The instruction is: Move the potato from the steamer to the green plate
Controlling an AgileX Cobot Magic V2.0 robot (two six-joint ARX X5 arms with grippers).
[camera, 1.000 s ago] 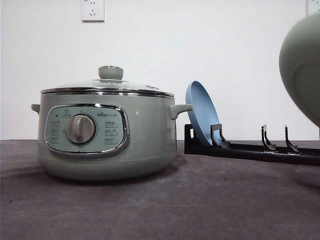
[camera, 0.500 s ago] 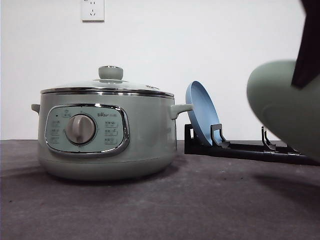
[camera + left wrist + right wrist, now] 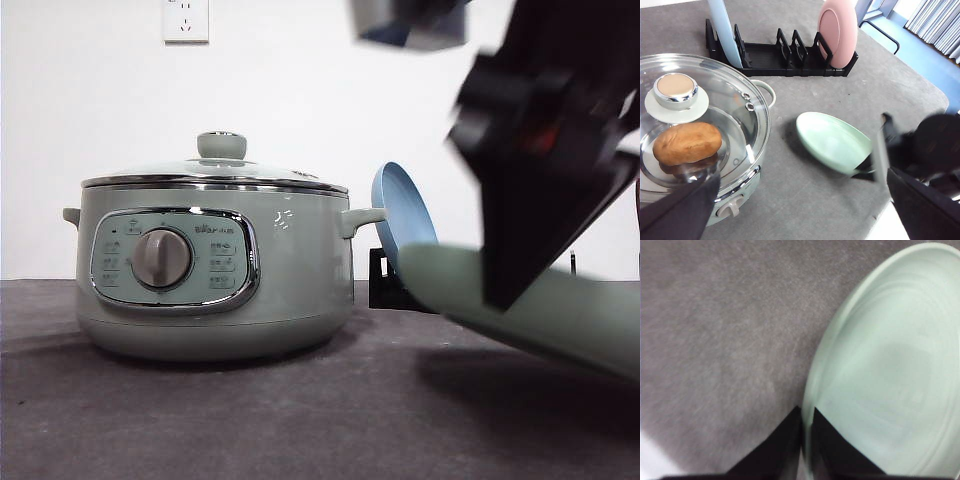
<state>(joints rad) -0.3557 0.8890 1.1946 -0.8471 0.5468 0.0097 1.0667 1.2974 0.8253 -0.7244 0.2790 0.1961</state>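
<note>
Green plate coming down onto the counter beside the steamer

Over the last second the wide, shallow, pale mint-green plate [image 3: 520,305] has swung from nearly upright at the right edge of the front view to almost flat and low over the dark grey counter [image 3: 250,420], so it is nearly placed to receive the food. The right tool [image 3: 806,440] pinches the plate's rim between its dark fingers, the arm reaching down steeply from above. The left tool hovers over the steamer; I cannot tell whether it is spread or pressed together. The orange-brown, matte oval potato [image 3: 687,143] lies inside the round sage-green electric steamer [image 3: 215,265], under its knobbed glass lid [image 3: 700,115], which is yet to be lifted. A blue plate [image 3: 402,222] leans in the black rack [image 3: 782,57] behind.
</note>
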